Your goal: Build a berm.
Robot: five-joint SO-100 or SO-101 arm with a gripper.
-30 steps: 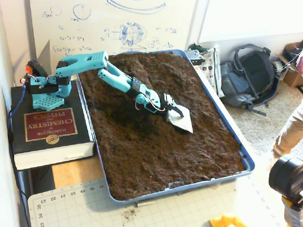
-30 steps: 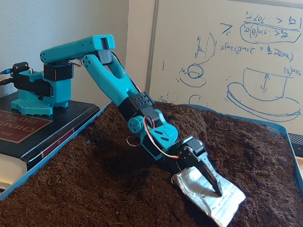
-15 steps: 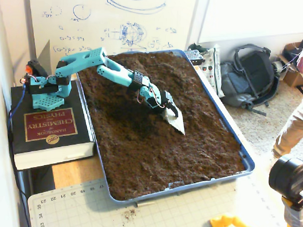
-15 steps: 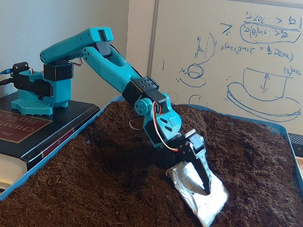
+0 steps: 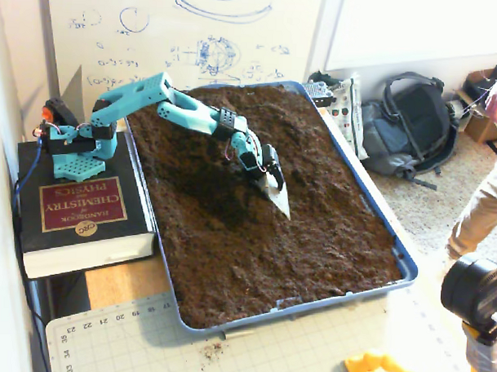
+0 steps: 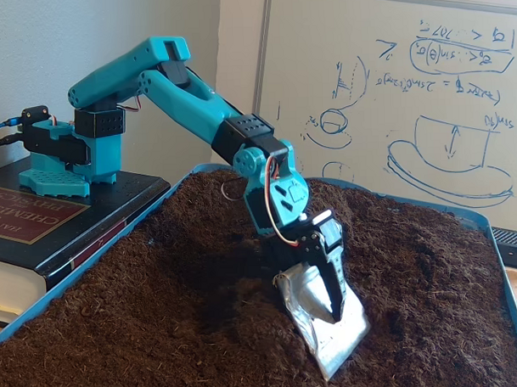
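Claw (image 6: 335, 314) grips a silver blade (image 6: 324, 323) (tip touching soil (image 5: 255, 235))

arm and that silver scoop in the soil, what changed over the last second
The hand swung its silver blade leftward in both fixed views, toward the arm's base, and tipped it steeper, while the elbow rose. It kept its grip on the blade. The tray, soil and book stayed put.
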